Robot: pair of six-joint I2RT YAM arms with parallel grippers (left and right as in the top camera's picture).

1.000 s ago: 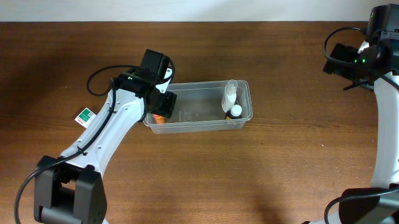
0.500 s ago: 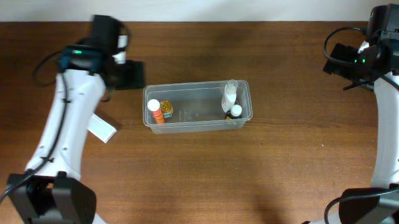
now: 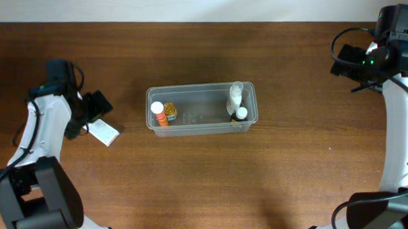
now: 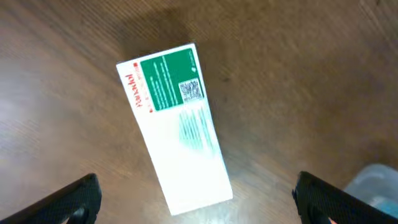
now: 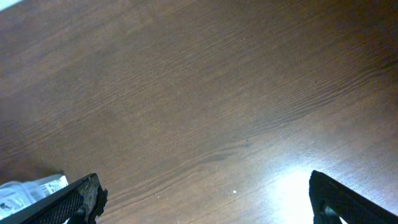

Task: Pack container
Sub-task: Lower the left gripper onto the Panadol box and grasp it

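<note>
The clear plastic container [image 3: 203, 128] sits mid-table. It holds an orange bottle with a white cap [image 3: 160, 113], a small yellow item [image 3: 171, 114], a clear white bottle [image 3: 234, 96] and a dark bottle with a white cap [image 3: 240, 114]. A white and green box [image 3: 103, 132] lies flat on the table left of the container; the left wrist view shows it [image 4: 177, 124] close below the camera. My left gripper [image 3: 95, 105] is open and empty just above the box [image 4: 196, 211]. My right gripper [image 3: 346, 63] is open and empty over bare table at far right [image 5: 205, 208].
The wooden table's far edge meets a white wall [image 3: 194, 5] at the top. A corner of the container [image 4: 379, 183] shows at the lower right of the left wrist view.
My left arm swung left away from the container and came down toward the box. The orange bottle it covered a second ago stands uncovered in the container's left end. The right arm stayed still.
</note>
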